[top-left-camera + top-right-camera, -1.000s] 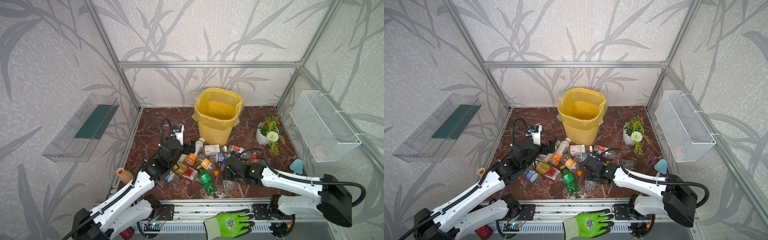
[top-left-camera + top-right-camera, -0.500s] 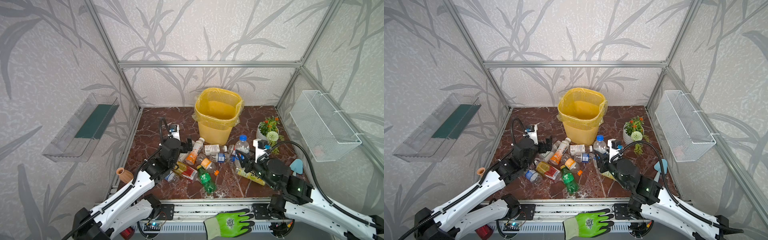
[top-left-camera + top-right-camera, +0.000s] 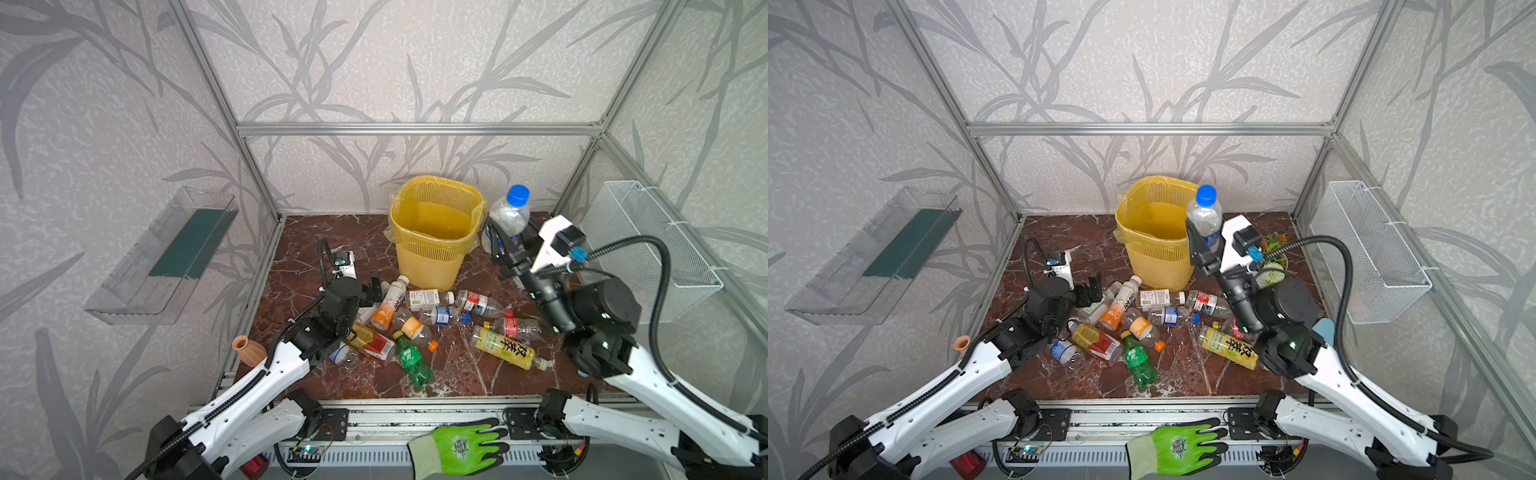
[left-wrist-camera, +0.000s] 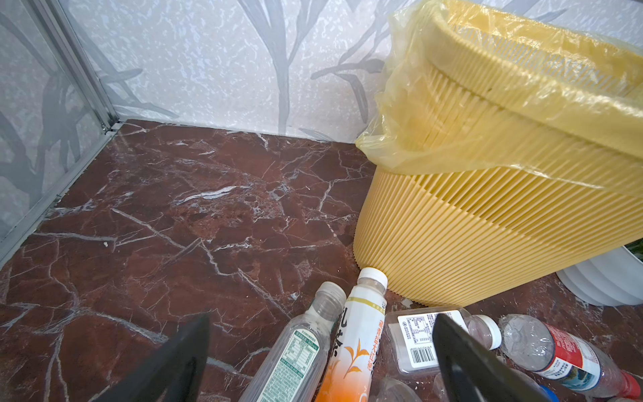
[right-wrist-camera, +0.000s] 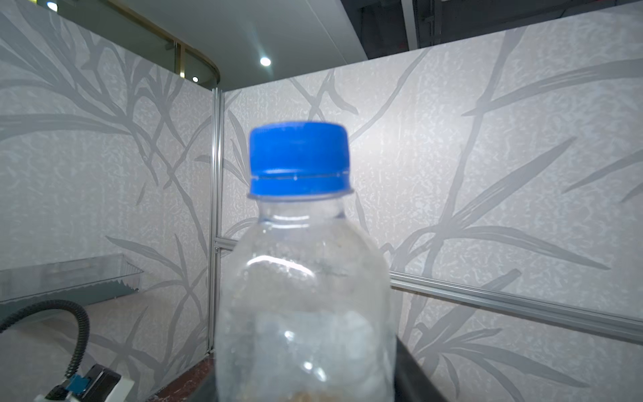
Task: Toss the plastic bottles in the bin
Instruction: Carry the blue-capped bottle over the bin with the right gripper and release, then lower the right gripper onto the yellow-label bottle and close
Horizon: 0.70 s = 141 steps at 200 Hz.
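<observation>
Gaping left pincer (image 4: 322,317): black fingers (image 4: 174,362) spread wide, gripping nothing, well above the brown marble floor (image 4: 174,209) at the left edge of the bottle heap.
Between its fingers: clear plastic bottle with a green-and-white nutrition table (image 4: 295,355) and white-and-orange tea bottle with a white cap (image 4: 358,348), lying side by side with their caps pointing away from the pincer. Contact with the fingers cannot be told.
Tea bottle print: vertical Chinese characters and an orange leaf drawing; brand not legible.
Clear bottle with a white barcode label (image 4: 417,341): partly behind one finger; fine print too small to read.
Green plastic bottle (image 3: 411,361): front of the heap; white logo, unreadable.
Yellow-labelled bottle (image 3: 505,347): right side of the heap; large black Chinese characters.
Tall yellow slatted bin with a yellow bag liner (image 3: 432,249): upright behind the heap; the tea bottle's cap lies just beside its base.
Clear bottle with a blue cap (image 3: 509,216): upright, raised off the floor, just beside the bin's right rim; whether it is over the opening cannot be told. Blue label, writing unreadable.
Right pincer (image 3: 506,245): closed on the lower body of the blue-capped bottle.
</observation>
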Available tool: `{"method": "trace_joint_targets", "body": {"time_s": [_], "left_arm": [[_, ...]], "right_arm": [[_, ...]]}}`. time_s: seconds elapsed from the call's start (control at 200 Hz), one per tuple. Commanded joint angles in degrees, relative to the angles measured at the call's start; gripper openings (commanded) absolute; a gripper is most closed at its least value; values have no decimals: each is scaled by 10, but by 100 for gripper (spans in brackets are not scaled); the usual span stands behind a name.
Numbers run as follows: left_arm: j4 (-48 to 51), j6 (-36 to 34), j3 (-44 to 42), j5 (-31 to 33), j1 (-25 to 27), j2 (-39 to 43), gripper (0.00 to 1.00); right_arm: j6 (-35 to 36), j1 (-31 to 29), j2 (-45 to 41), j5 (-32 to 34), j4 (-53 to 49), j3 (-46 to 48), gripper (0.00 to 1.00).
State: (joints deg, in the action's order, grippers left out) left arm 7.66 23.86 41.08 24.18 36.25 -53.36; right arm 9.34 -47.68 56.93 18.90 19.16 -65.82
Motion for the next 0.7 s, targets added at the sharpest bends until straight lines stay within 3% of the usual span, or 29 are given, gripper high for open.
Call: {"method": "trace_joint_targets", "body": {"time_s": [0.0, 0.08, 0.15, 0.22, 0.265, 0.4, 0.7], "left_arm": [[17, 19, -2, 13, -4, -3, 99], [22, 20, 0, 12, -5, -3, 99], [30, 18, 4, 13, -6, -3, 99], [41, 14, 9, 15, -6, 0, 99], [45, 12, 10, 16, -7, 3, 99], [44, 13, 0, 17, -6, 20, 99], [51, 13, -6, 27, -7, 15, 99]], "right_arm": [[-131, 99, 135, -128, -100, -90, 52], [-147, 133, 247, -166, -210, -194, 57], [-135, 142, 319, -177, -310, -289, 75], [-123, 143, 338, -173, -336, -325, 91], [-116, 143, 327, -162, -328, -323, 95], [-102, 143, 259, -140, -273, -270, 98], [-102, 146, 148, -87, -260, -120, 99]]}}
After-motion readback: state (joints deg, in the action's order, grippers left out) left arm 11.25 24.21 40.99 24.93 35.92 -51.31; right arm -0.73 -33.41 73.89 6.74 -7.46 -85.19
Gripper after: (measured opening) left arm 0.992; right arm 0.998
